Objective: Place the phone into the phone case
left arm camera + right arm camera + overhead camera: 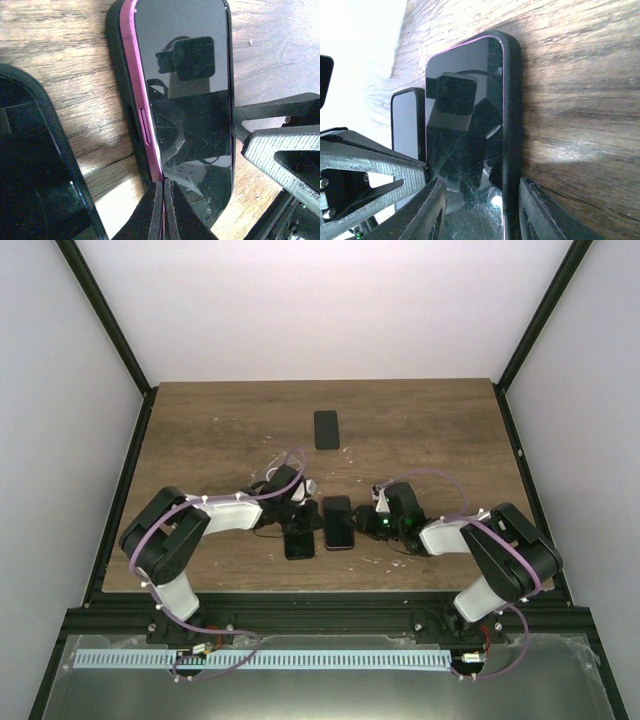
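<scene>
A phone (338,520) with a magenta edge lies flat mid-table in a black phone case (116,60). Along its left side the magenta edge (142,115) stands proud of the case rim; the right side looks seated. My left gripper (164,200) is shut, its tips pressed on that magenta edge near the phone's near end. In the right wrist view the phone (465,125) and case (512,100) run away from the camera. My right gripper (481,184) is open over the near end, with one finger over the screen and the other at the case's right rim.
A second dark phone (299,542) lies just left of the cased one, close to my left gripper (297,510). Another dark phone-shaped slab (326,429) lies farther back. My right gripper (370,523) is close on the phone's right. Black frame rails (125,490) border the table.
</scene>
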`<state>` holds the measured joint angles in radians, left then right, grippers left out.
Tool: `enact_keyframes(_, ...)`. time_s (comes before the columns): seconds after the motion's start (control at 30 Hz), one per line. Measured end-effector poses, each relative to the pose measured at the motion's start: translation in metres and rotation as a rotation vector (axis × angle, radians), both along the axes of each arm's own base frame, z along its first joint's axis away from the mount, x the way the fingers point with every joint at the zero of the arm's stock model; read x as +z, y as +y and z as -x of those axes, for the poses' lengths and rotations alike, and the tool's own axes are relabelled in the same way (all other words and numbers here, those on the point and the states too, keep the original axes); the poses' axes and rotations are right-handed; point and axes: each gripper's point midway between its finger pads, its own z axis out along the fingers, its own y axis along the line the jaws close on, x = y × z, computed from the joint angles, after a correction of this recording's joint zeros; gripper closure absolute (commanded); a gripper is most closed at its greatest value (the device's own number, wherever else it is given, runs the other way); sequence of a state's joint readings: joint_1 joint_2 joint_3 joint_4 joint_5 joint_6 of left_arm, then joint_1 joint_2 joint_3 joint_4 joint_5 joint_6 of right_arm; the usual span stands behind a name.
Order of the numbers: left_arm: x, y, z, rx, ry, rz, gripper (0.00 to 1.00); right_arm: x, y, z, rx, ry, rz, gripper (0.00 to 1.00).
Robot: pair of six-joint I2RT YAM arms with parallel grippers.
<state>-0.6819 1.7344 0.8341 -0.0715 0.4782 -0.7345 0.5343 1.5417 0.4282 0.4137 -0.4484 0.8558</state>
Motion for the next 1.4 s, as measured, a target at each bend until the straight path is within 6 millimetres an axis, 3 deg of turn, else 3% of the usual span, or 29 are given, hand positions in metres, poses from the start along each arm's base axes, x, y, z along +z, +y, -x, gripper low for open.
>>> enact_keyframes(0.23,-0.001,0.007,0.001,0.001,-0.018,0.0,0.93,0.005,0.004,0.006,0.001,0.019,-0.067,0.59)
enact_keyframes(0.5,-0.003,0.015,0.001,0.001,-0.031,-0.02,0.82,0.016,0.009,0.007,0.015,0.01,-0.119,0.59)
enact_keyframes(0.67,-0.002,0.02,0.0,0.003,-0.037,-0.031,0.9,0.023,0.017,0.007,0.036,0.007,-0.171,0.59)
enact_keyframes(0.9,-0.003,0.031,-0.005,0.027,-0.035,-0.007,0.89,0.032,0.024,0.005,0.054,0.007,-0.231,0.58)
enact_keyframes(1.13,-0.003,0.032,-0.006,0.025,-0.041,-0.007,0.89,0.026,0.03,0.004,0.068,0.03,-0.265,0.58)
enact_keyframes(1.4,-0.003,0.032,-0.006,0.02,-0.05,-0.005,0.9,0.021,0.038,0.014,0.114,0.075,-0.294,0.66)
